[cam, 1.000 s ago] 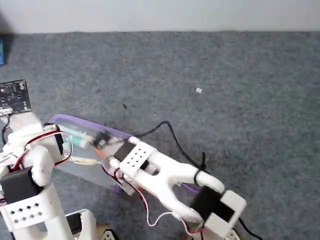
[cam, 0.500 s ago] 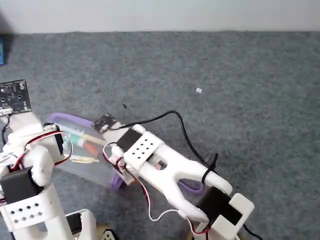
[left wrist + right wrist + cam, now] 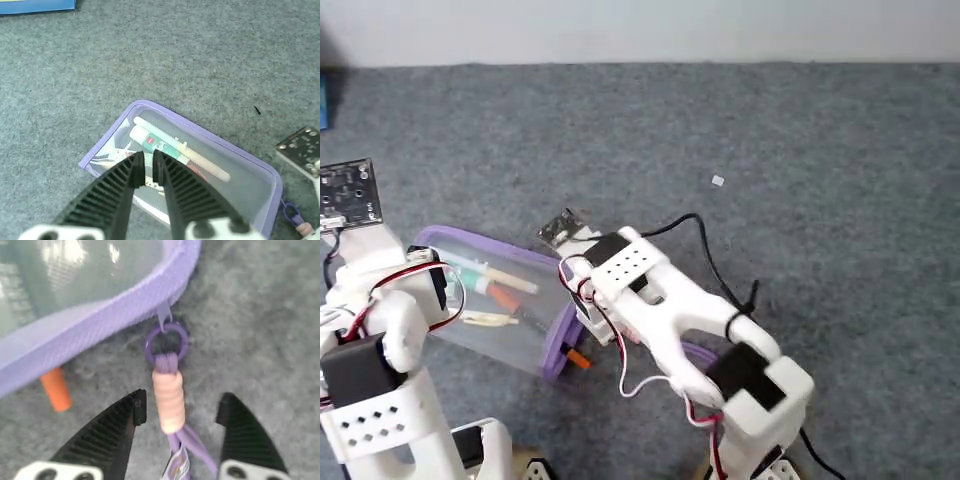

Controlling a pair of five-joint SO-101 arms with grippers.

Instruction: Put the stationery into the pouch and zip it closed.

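Surface: grey carpet (image 3: 800, 150), flat, one piece.

Lying on it:
- pouch (image 3: 470, 240), clear with purple edging, flat, directly under the left gripper (image 3: 148, 160); its corner sits just ahead of the right gripper (image 3: 182, 399).
- zip pull (image 3: 169, 397) (purple ring, pink bead, cord) on the carpet between the right gripper's spread fingers, touching neither.
- orange piece (image 3: 56, 389) against the pouch edge, just beside the right gripper.
- black speck (image 3: 569, 211), near the right gripper, beyond the pouch.
- white scrap (image 3: 718, 181), well apart from both grippers.
- blue thing (image 3: 37, 5), far ahead of the left gripper, cut by the frame.
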